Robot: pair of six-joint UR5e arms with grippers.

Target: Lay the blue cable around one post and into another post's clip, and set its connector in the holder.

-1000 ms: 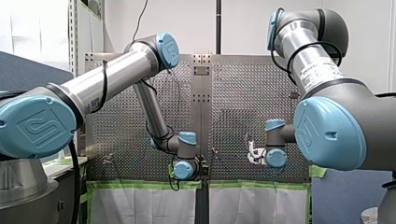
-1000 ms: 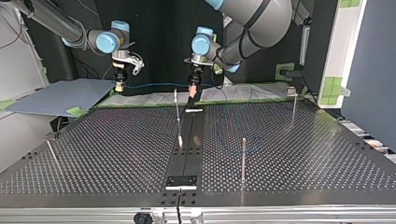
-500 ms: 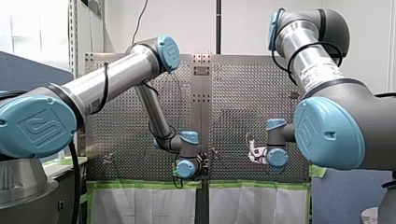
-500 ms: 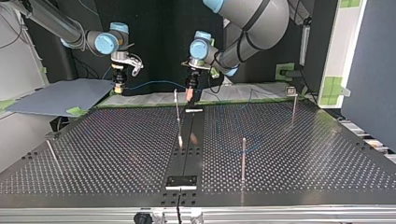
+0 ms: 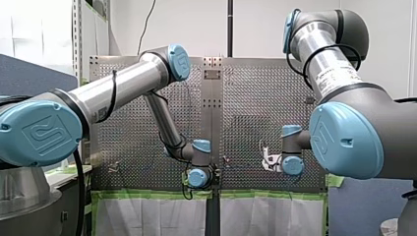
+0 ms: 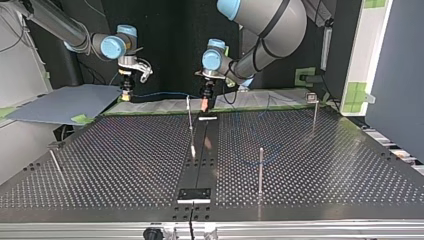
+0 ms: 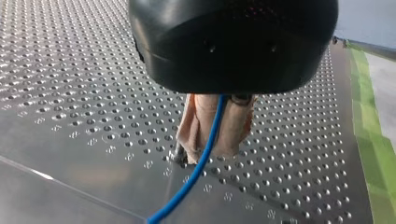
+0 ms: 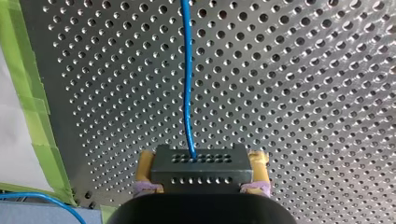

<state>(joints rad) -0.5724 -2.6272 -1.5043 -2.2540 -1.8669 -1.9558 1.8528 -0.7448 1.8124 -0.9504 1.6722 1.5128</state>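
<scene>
In the top view the thin blue cable [image 6: 160, 94] runs nearly level between my two grippers above the table's far edge. My left gripper [image 6: 205, 103] hangs near a thin post [image 6: 189, 116]; its beige pads [image 7: 233, 128] are shut on the cable [image 7: 201, 161], which trails down past them. My right gripper [image 6: 125, 94] is at the view's left. Its yellow pads [image 8: 145, 161] are shut on the black connector [image 8: 201, 167], and the cable [image 8: 187, 70] leads straight away from it. Whether the cable touches the post's top I cannot tell.
More posts stand on the perforated table [image 6: 125, 165]: one in the middle [image 6: 261, 167], one at the far right [image 6: 314, 114], one leaning at the left [image 6: 56, 164]. A black holder [image 6: 194, 194] sits on the centre strip near the front edge. Green tape [image 8: 39, 116] lines the edge.
My left gripper has shifted a little along the far edge, near the post. The cable between the grippers bowed up, then pulled straighter. My right gripper has barely moved.
</scene>
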